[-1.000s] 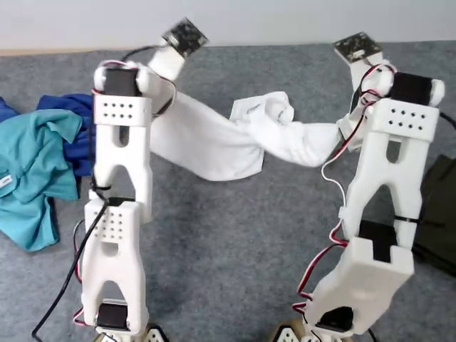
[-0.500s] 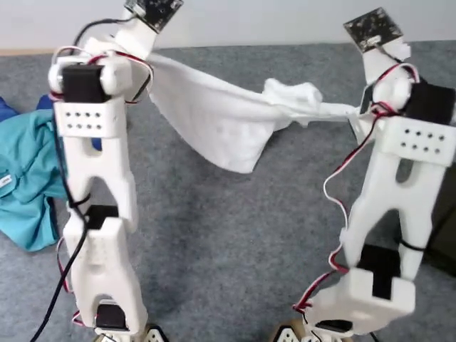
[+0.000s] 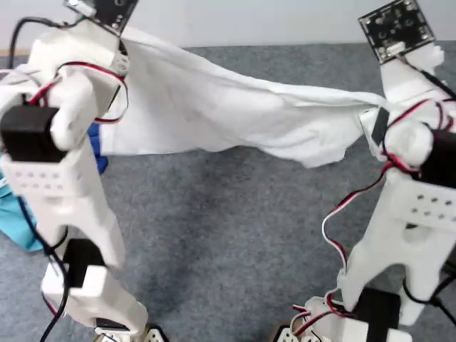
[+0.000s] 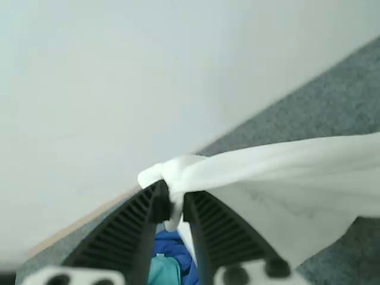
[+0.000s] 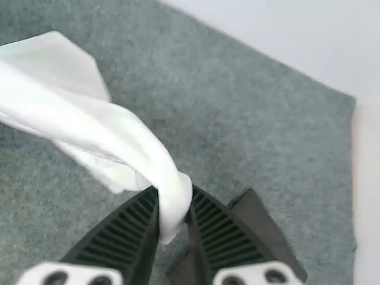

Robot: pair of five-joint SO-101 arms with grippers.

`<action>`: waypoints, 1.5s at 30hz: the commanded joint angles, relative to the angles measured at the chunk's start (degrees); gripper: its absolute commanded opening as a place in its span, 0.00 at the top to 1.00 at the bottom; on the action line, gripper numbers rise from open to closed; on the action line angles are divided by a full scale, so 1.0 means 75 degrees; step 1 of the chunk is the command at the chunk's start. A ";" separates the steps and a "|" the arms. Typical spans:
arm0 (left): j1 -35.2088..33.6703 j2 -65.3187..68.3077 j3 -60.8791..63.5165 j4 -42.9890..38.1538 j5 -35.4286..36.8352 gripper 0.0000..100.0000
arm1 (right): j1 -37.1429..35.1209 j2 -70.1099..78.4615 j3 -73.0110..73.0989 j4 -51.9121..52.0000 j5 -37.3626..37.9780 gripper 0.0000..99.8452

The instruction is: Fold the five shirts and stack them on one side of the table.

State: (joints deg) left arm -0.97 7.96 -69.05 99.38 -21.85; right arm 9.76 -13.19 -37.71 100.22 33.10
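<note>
Looked to be in the opening-out step for one shirt, with no folding begun and no stack to be seen. Had the white shirt (image 3: 235, 117) hoisted clear of the table (image 3: 235, 242) and strung between the two arms like a washing line. Pinched one bunched end in the left gripper (image 4: 172, 205), jaws nearly together, with a knot of cloth poking out past them. Gripped the other end in the right gripper (image 5: 173, 217) in much the same way, closed narrow on a twisted rope of fabric.

Would call next, at a guess, for lowering both ends together and laying the cloth flat on the grey surface, keeping the pull even so that the sagging middle landed without a crease (easier said than done with so little cloth in each pinch). Might slip from either grip if tugged any harder.

Appeared plain white, soft and thin. Ran tight along the upper edge and hung in loose folds beneath, broad toward the left arm and narrowing to a twist toward the right. Showed no sleeve or collar clearly enough to tell. Left a teal shirt (image 3: 14, 228) and a blue shirt (image 3: 100, 155) crumpled on the table on the left arm's side, not yet folded.
</note>
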 commanded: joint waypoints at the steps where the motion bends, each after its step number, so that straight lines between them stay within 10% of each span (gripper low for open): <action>1: 0.0023 -0.0774 -0.0041 0.0117 0.0094 1.00 | -0.0041 -0.0639 -0.0410 -0.0100 -0.0082 0.99; 45: -0.0047 -0.5779 0.0440 0.0152 0.0059 1.00 | 0.1049 -0.5773 -0.0410 -0.4284 0.3095 0.99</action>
State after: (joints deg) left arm -1.14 -34.86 -68.53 99.38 -21.58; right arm 17.23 -56.70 -39.91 71.74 53.93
